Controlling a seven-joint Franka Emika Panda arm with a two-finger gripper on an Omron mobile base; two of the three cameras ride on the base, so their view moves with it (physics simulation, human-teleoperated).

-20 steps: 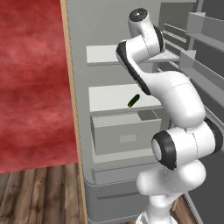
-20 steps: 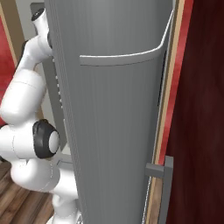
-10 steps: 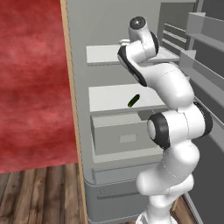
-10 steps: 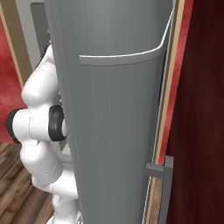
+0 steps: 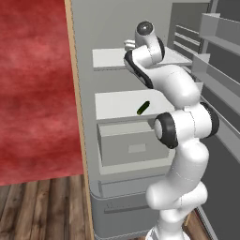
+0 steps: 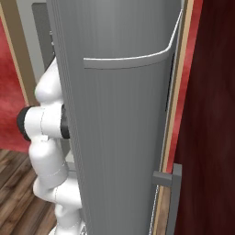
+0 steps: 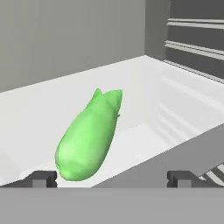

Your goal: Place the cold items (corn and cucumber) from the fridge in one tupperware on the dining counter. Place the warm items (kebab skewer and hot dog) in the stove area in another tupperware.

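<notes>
Close in front of the hand lies the corn (image 7: 87, 135), a light green husked ear resting on a white fridge shelf (image 7: 35, 113). My gripper (image 7: 112, 177) is open, one dark fingertip (image 7: 43, 177) just left of the corn's near end and the other far off to the right, neither touching it. From the left base camera the arm reaches up to the top shelf (image 5: 110, 58). One shelf lower lies the cucumber (image 5: 143, 108), small and dark green, apart from the arm. The kebab skewer, hot dog and tupperware are out of view.
The open fridge door (image 6: 124, 114) with its handle fills the right base view. Door racks (image 5: 220, 33) jut out on the right of the arm. A closed drawer (image 5: 131, 143) sits under the cucumber's shelf. A red wall (image 5: 33, 84) stands to the left.
The arm's elbow and upper links have swung left and closer to the shelves, with the hand staying at the top shelf. The gripper stays open. The cucumber has not moved.
</notes>
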